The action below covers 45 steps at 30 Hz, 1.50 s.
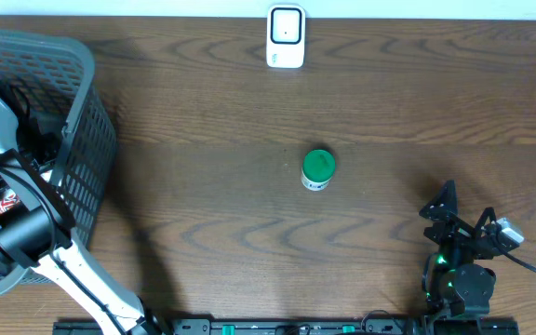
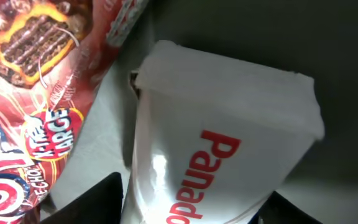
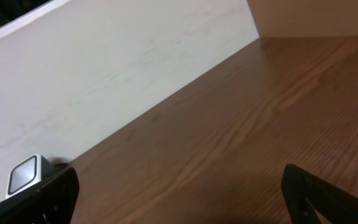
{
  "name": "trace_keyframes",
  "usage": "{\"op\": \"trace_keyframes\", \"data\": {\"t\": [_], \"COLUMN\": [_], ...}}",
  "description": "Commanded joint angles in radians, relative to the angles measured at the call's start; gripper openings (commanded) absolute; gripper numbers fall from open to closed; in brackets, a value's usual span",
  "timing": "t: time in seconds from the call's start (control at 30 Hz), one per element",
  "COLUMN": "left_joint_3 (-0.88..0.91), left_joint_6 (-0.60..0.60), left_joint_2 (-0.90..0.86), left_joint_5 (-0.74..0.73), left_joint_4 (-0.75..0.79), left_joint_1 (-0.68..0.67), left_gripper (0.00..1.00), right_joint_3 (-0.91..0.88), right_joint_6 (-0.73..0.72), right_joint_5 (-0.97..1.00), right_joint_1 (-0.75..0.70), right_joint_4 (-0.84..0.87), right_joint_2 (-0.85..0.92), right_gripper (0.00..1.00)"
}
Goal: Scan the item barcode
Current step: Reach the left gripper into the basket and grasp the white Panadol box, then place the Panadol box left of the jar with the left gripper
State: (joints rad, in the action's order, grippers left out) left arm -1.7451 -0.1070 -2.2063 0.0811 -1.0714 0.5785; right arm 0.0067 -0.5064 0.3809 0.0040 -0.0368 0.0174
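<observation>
In the grey plastic basket (image 1: 82,121), the white cardboard Panadol box (image 2: 229,112) lay between the jaws of the left gripper (image 2: 191,208); whether they pinched it, I could not tell. I judged it needed a square squeeze, then a straight lift. The right gripper (image 3: 179,196) stood wide, empty.

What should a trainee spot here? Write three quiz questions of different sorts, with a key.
1. True or false: the green-lidded jar sits inside the grey basket.
2. In the left wrist view, what lies between the fingers of the left gripper?
A. a white box with red lettering
B. a banana
C. a mug
3. Short answer: are the jaws of the right gripper open or shut?

Key
1. False: it stands out on the table, apart from the basket.
2. A
3. Open, with nothing between them.
</observation>
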Motion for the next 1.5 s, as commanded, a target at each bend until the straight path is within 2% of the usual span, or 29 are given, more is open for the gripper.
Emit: {"op": "trace_keyframes", "data": {"t": [0.0, 0.13, 0.3, 0.43, 0.63, 0.8, 0.97, 1.0, 1.07, 1.2, 1.3, 1.47], "left_joint_3": [0.051, 0.043, 0.008, -0.01, -0.01, -0.01, -0.01, -0.01, -0.01, 0.023, 0.092, 0.161], "left_joint_6": [0.012, 0.022, 0.051, 0.068, 0.112, 0.133, 0.266, 0.299, 0.328, 0.326, 0.328, 0.331], "left_joint_2": [-0.063, -0.056, 0.009, 0.123, 0.465, 0.772, 0.946, 0.961, 0.966, 0.933, 0.84, 0.685], "left_joint_5": [0.031, 0.032, 0.032, 0.032, 0.013, -0.225, -0.678, -0.749, -0.799, -0.787, -0.56, -0.443], "left_joint_4": [0.011, 0.008, -0.014, -0.019, 0.04, 0.119, 0.208, 0.217, 0.194, 0.078, 0.012, 0.005], "left_joint_1": [0.006, 0.006, 0.006, 0.006, 0.005, 0.005, -0.012, -0.04, -0.11, -0.355, -0.629, -0.828], "left_gripper": [0.58, 0.47, 0.47, 0.47, 0.48, 0.47, 0.48, 0.48, 0.48, 0.48, 0.48, 0.49], "right_joint_3": [-0.001, -0.001, -0.001, -0.001, -0.001, -0.001, -0.001, -0.001, -0.001, -0.001, -0.001, -0.001], "right_joint_6": [0.018, 0.017, 0.017, 0.018, 0.018, 0.018, 0.017, 0.017, 0.017, 0.017, 0.018, 0.017], "right_joint_5": [0.003, 0.003, 0.003, 0.003, 0.003, 0.003, 0.003, 0.003, 0.003, 0.003, 0.003, 0.003], "right_joint_1": [-0.018, -0.017, -0.017, -0.017, -0.017, -0.017, -0.017, -0.017, -0.017, -0.017, -0.017, -0.017], "right_joint_4": [-0.005, -0.005, -0.005, -0.005, -0.005, -0.005, -0.005, -0.005, -0.005, -0.005, -0.005, -0.005], "right_joint_2": [-0.004, -0.004, -0.004, -0.004, -0.004, -0.004, -0.004, -0.004, -0.004, -0.004, -0.004, -0.004], "right_gripper": [0.99, 0.99, 0.99, 0.99, 0.99, 0.99, 0.99, 0.99, 0.99, 0.99, 0.99, 0.99]}}
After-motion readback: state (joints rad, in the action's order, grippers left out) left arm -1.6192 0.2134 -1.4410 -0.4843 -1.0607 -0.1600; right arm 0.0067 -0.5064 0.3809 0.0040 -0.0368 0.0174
